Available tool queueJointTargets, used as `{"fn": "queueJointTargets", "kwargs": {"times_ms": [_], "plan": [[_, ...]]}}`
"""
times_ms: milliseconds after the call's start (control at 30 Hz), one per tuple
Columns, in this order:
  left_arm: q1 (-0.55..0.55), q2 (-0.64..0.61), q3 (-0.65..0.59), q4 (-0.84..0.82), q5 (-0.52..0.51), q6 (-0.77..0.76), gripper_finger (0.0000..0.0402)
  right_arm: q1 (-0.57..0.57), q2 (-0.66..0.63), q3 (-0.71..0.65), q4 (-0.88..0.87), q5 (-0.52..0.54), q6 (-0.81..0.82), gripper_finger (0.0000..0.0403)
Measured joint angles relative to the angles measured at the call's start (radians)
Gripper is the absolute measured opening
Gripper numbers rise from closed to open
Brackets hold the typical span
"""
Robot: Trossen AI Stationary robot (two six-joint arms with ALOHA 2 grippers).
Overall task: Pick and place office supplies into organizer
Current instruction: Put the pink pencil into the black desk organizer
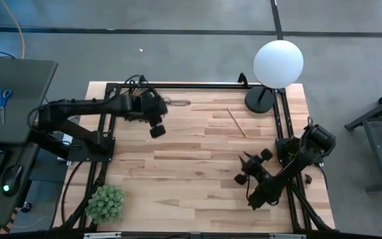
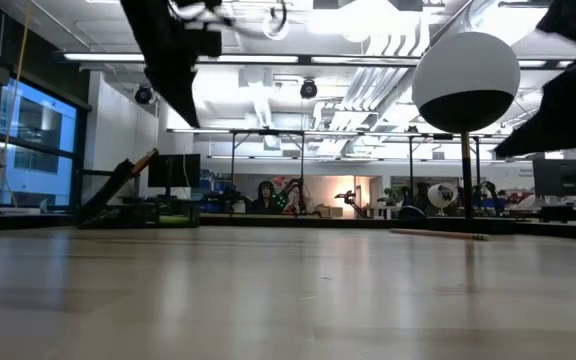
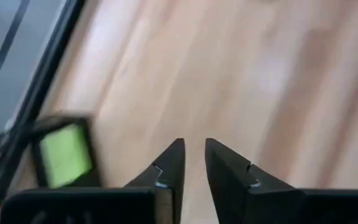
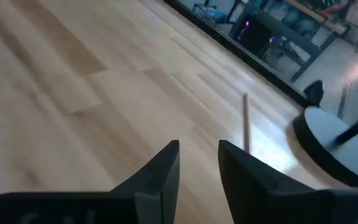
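A thin wooden pencil lies flat on the table's far right part, also showing as the pencil and the pencil. In the left wrist view a blurred black organizer holds a green sticky-note pad beside the table's black frame; the left arm hides it in the high view. My left gripper hangs above the far left part of the table, open by a narrow gap, with nothing between its fingers. My right gripper stands open near the right edge, short of the pencil, holding nothing.
A lamp with a white globe stands on a round black base at the far right corner. A green spiky plant sits at the near left corner. A black frame borders the table. A grey desk stands left.
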Motion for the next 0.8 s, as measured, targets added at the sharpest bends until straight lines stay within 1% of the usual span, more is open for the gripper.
{"fn": "queueJointTargets", "kwargs": {"times_ms": [100, 167, 267, 367, 433, 533, 633, 700, 800], "plan": [[-0.113, -0.032, -0.055, 0.102, 0.002, -0.014, 0.0034, -0.037, -0.073, -0.127, 0.157, -0.018, 0.005, 0.0097], [-0.188, -0.050, -0.108, 0.211, 0.002, -0.026, 0.0020, -0.054, -0.120, -0.217, 0.278, -0.009, 0.007, 0.0097], [-0.278, -0.069, -0.218, 0.439, 0.002, -0.026, 0.0004, -0.076, -0.187, -0.329, 0.406, 0.054, 0.007, 0.0097], [-0.340, -0.070, -0.333, 0.699, 0.023, -0.024, 0.0006, -0.108, -0.245, -0.409, 0.475, 0.121, 0.007, 0.0097], [-0.359, -0.070, -0.404, 0.859, 0.067, -0.015, 0.0011, -0.138, -0.277, -0.452, 0.514, 0.137, 0.007, 0.0097], [-0.371, -0.070, -0.500, 1.085, 0.130, 0.008, 0.0014, -0.186, -0.314, -0.512, 0.589, 0.127, -0.002, 0.0096], [-0.369, -0.070, -0.569, 1.266, 0.176, 0.013, 0.0009, -0.216, -0.336, -0.568, 0.732, 0.124, -0.044, 0.0097], [-0.369, -0.070, -0.596, 1.343, 0.208, 0.023, 0.0003, -0.229, -0.349, -0.604, 0.816, 0.116, -0.063, 0.0098], [-0.369, -0.070, -0.618, 1.364, 0.272, 0.028, 0.0002, -0.239, -0.358, -0.653, 0.938, 0.088, -0.072, 0.0098]]}}
